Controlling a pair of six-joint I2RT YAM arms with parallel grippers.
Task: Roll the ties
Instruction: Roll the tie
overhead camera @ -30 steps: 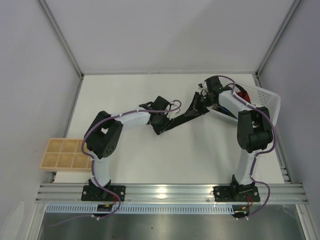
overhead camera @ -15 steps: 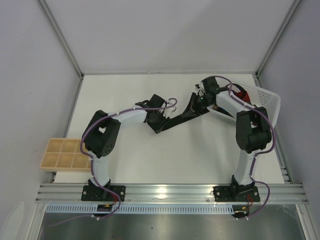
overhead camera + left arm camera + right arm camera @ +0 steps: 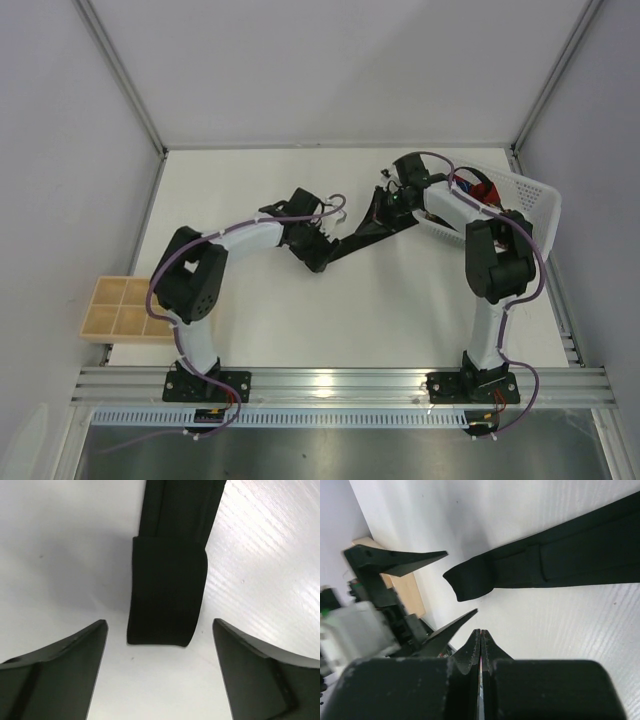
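White table [image 3: 250, 320], with a black tie [image 3: 350, 240] lying slantwise across its middle.
Your left gripper [image 3: 160, 626] is spread wide, one finger on either side of the tie's folded end and neither touching it. Your right gripper [image 3: 481, 634] is clenched, fingers pressed flat together, near the tie's far stretch beside the white basket [image 3: 535, 195].
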